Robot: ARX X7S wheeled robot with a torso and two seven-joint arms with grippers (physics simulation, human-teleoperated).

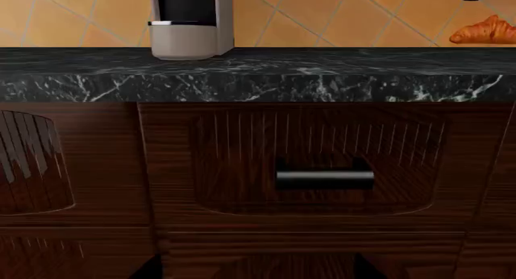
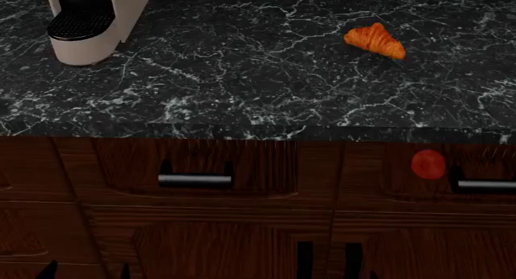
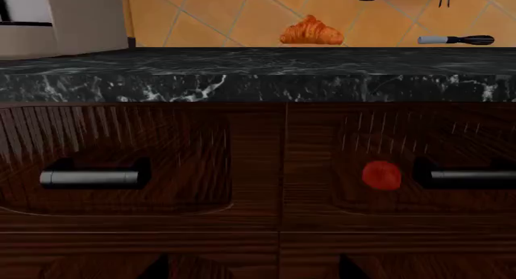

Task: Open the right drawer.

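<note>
Two drawers show: the right drawer (image 3: 403, 164), red-spotted, looks closed, beside the plain drawer (image 2: 197, 170). Both grippers are partly visible.

No legible text, label, brand name or numeral found in any view. The only mark present is a plain red round spot (image 3: 380, 174) on the front of the right drawer (image 3: 403, 164), bearing no characters. The coffee machine (image 2: 89, 19) standing on the surface (image 2: 266, 80) carries no readable marking.
</note>
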